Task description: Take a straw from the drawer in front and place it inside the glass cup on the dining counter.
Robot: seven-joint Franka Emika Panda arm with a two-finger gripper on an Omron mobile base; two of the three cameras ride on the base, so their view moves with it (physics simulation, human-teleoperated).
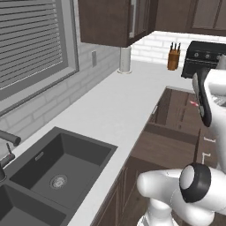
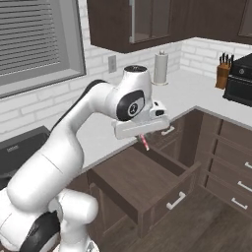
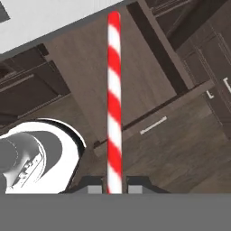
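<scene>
My gripper (image 3: 114, 187) is shut on the lower end of the red-and-white striped straw (image 3: 114, 90), which runs straight away from the fingers in the hand view. In the right base view the hand hovers just above the pulled-out dark brown drawer (image 2: 140, 179), and the straw (image 2: 144, 142) pokes down from my gripper (image 2: 142, 136) toward the drawer's inside. The drawer (image 3: 149, 76) lies below the straw, its silver bar handle (image 3: 153, 125) on the front. The glass cup and the dining counter are out of view.
A white worktop (image 1: 110, 106) with a dark sink (image 1: 57, 172) runs along the wall on the left. At the back stand a paper towel roll (image 2: 161, 68), a knife block (image 2: 224, 74) and a black toaster oven (image 2: 241, 78). More dark drawers (image 2: 236, 162) line the right.
</scene>
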